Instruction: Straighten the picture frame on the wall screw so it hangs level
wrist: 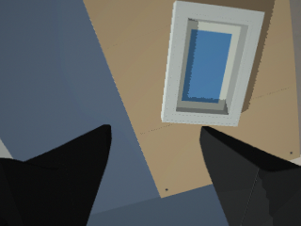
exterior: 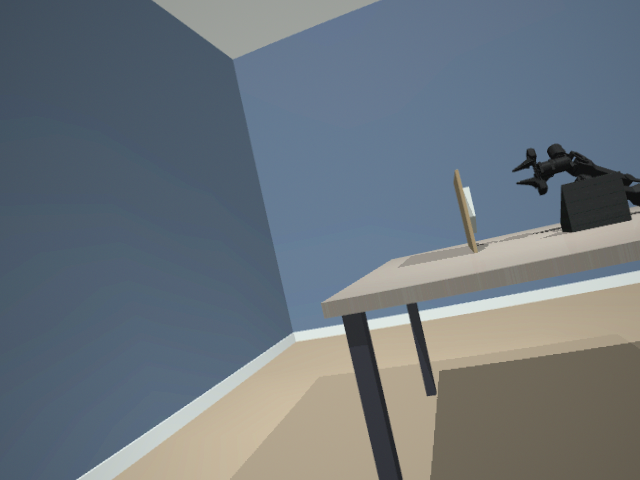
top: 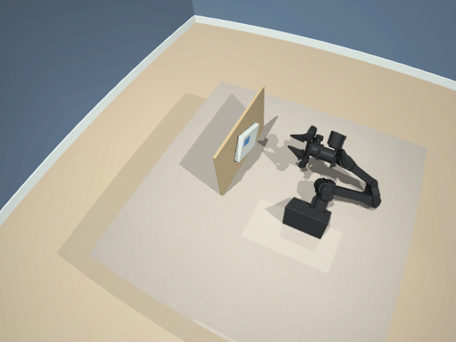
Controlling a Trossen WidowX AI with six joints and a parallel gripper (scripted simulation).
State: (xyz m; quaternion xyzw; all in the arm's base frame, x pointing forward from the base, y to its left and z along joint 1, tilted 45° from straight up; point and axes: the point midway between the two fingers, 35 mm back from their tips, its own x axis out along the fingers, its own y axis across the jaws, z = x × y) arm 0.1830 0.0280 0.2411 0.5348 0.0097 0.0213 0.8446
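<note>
The white picture frame [top: 247, 141] [exterior: 469, 202] [wrist: 207, 66] with a blue picture hangs on the front of the upright wooden board [top: 226, 169] [exterior: 467, 223] [wrist: 136, 71]. It is clearly crooked: in the top view its near end sits higher, close to the board's top edge, and its far end lower. The wrist view is turned on its side, with up to the left; there the frame's lower image end is the high one. The screw and notched strip are hidden behind the frame. My gripper [top: 289, 141] [exterior: 514, 176] [wrist: 155, 133] is open and empty, well in front of the frame, not touching it.
The board stands on the table [top: 165, 206] [exterior: 454, 287]. The robot's black base block [top: 306, 217] [exterior: 594, 201] stands on the table in front of the board, to one side of the gripper. Blue room walls [top: 55, 73] [exterior: 361, 129] lie beyond.
</note>
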